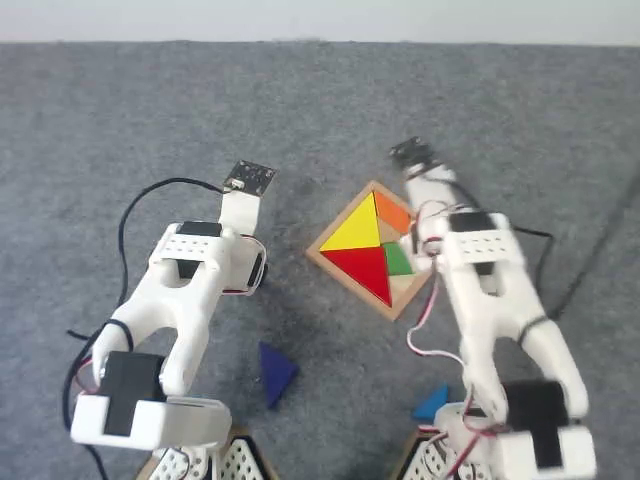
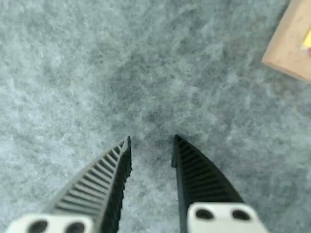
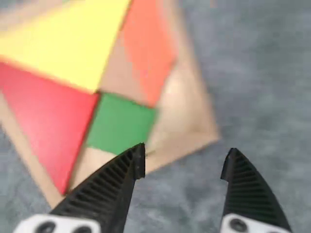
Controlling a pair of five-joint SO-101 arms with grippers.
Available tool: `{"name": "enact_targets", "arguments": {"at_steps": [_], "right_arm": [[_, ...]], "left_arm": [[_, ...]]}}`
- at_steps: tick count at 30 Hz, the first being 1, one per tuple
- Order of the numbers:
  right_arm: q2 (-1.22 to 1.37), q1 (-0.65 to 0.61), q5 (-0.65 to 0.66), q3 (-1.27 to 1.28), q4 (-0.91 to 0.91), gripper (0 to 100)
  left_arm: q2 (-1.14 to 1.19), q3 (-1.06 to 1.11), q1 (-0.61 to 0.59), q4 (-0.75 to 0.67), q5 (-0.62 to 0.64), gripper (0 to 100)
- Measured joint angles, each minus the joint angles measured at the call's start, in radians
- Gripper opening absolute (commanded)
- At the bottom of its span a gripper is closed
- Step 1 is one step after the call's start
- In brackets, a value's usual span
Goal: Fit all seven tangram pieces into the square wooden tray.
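Note:
The square wooden tray (image 1: 328, 262) lies turned like a diamond in the middle of the grey carpet. Inside it sit a yellow triangle (image 1: 352, 230), a red triangle (image 1: 362, 270), an orange piece (image 1: 392, 212) and a green square (image 1: 397, 260). A dark blue triangle (image 1: 275, 372) lies loose on the carpet between the arms. A lighter blue triangle (image 1: 432, 402) rests by the right arm's base. My right gripper (image 3: 187, 160) hangs open over the tray's rim (image 3: 194, 141) beside the green square (image 3: 119, 126), holding nothing. My left gripper (image 2: 151, 141) is open over bare carpet, left of the tray's corner (image 2: 291, 43).
Grey carpet covers the whole table. Black cables trail beside both arms (image 1: 130, 215). The two arm bases stand at the near edge.

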Motion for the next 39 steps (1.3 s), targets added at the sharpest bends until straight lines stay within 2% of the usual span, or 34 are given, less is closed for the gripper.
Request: {"name": "enact_targets", "arguments": {"at_steps": [5, 14, 23, 31, 39], "right_arm": [[-0.031, 0.06, -0.051, -0.025, 0.0, 27.0], [0.318, 0.058, -0.043, -0.203, 0.043, 27.0], [0.334, -0.048, -0.026, -0.212, 0.063, 27.0], [0.334, -0.058, -0.028, -0.212, 0.064, 27.0], [0.334, -0.138, -0.107, -0.212, 0.068, 27.0]], "left_arm": [[0.0, 0.0, 0.0, 0.0, 0.0, 14], [0.0, 0.0, 0.0, 0.0, 0.0, 14], [0.0, 0.0, 0.0, 0.0, 0.0, 14], [0.0, 0.0, 0.0, 0.0, 0.0, 14], [0.0, 0.0, 0.0, 0.0, 0.0, 14]]}}
